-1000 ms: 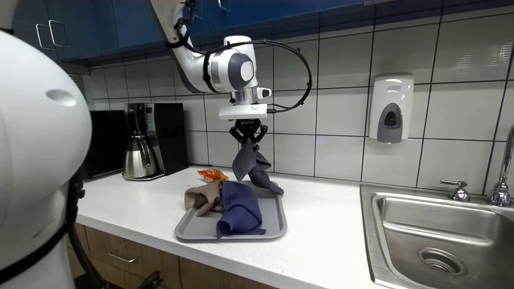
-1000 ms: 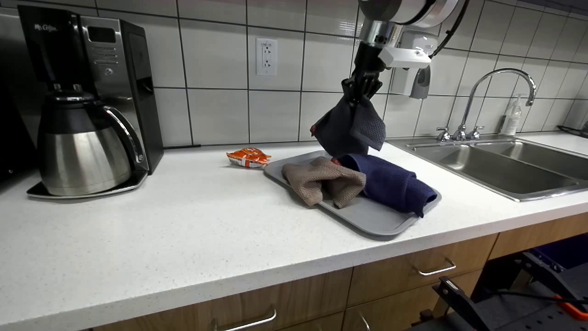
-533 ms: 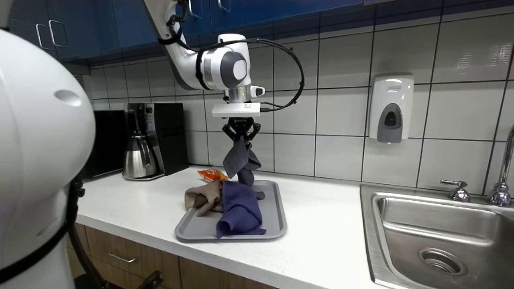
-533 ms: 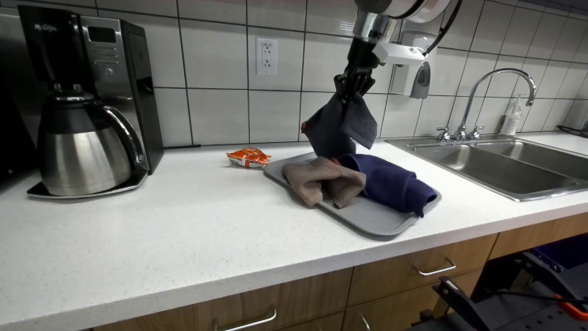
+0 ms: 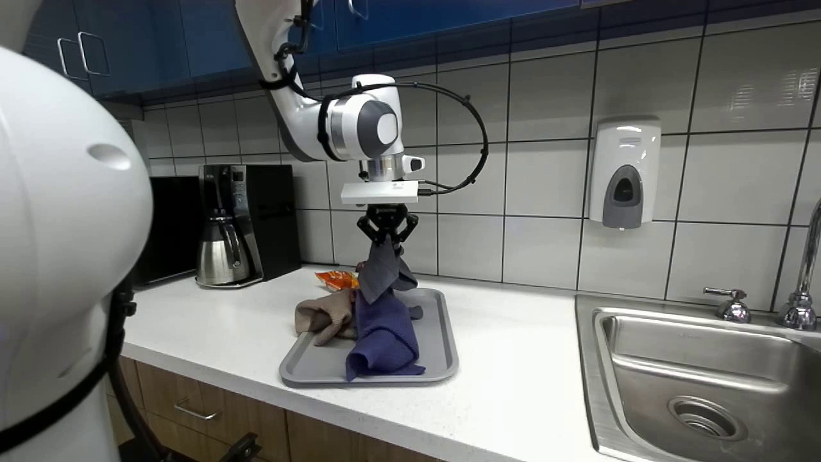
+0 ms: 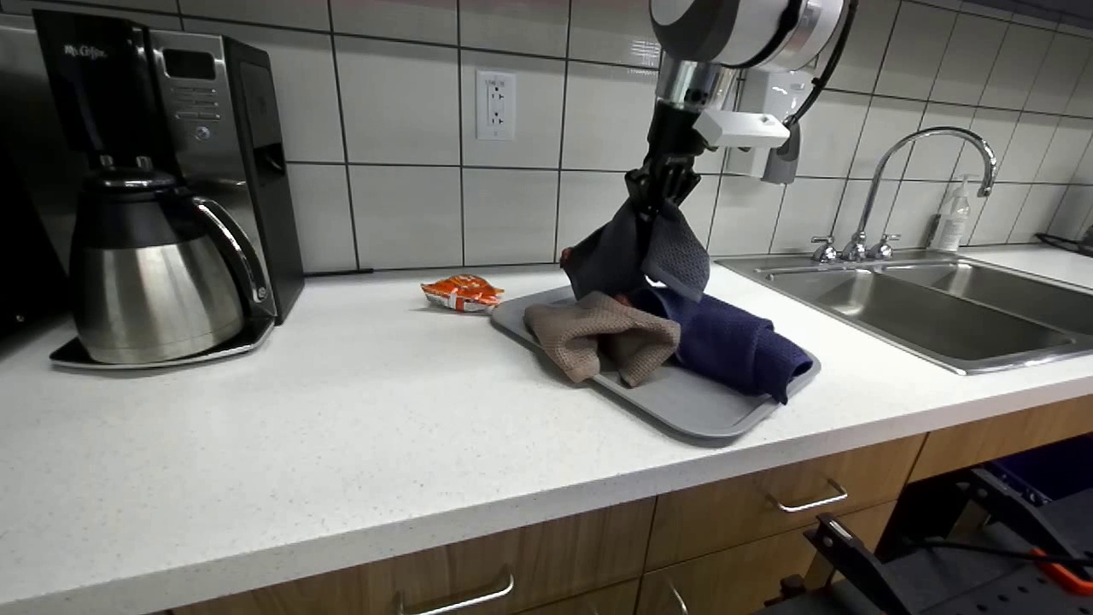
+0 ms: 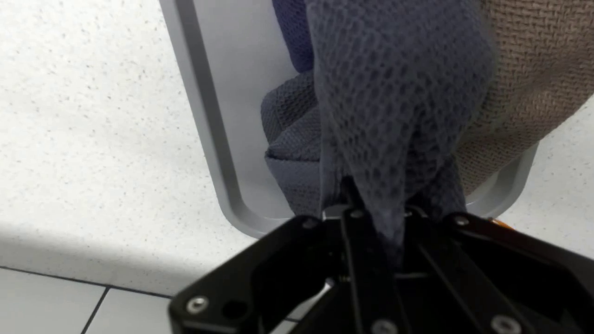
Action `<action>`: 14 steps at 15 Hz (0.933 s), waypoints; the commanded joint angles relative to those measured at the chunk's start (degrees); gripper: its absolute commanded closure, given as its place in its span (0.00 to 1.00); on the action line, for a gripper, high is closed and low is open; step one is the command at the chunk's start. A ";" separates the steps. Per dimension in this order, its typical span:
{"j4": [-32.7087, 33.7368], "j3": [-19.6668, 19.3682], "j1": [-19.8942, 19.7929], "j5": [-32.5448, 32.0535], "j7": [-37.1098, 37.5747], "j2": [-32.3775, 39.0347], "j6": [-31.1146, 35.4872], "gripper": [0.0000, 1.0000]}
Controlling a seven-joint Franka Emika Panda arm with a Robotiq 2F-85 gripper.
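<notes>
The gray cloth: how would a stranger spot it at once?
Between the coffee maker and the sink, a gray tray lies on the white counter. Above it, the black gripper pinches the gray cloth. Unlike the brown cloth and blue cloth on the tray, this one is held up.

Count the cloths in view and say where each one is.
3: a gray cloth gripped in the jaws, a brown cloth and a blue cloth on the gray tray. Others could be hidden underneath.

The end effector [image 5: 388,241] points down, its fingers [image 7: 359,250] pinched together; directly above it sits the wrist [image 5: 369,128], then the arm [image 5: 294,115].
</notes>
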 commanded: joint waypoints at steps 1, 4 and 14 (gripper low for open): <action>3.79 -0.47 0.54 -2.20 3.62 3.30 -2.18 0.99; 6.00 -0.47 0.63 -2.50 4.58 6.02 -2.11 0.99; 11.94 -4.40 3.39 -10.77 14.46 13.48 0.86 0.93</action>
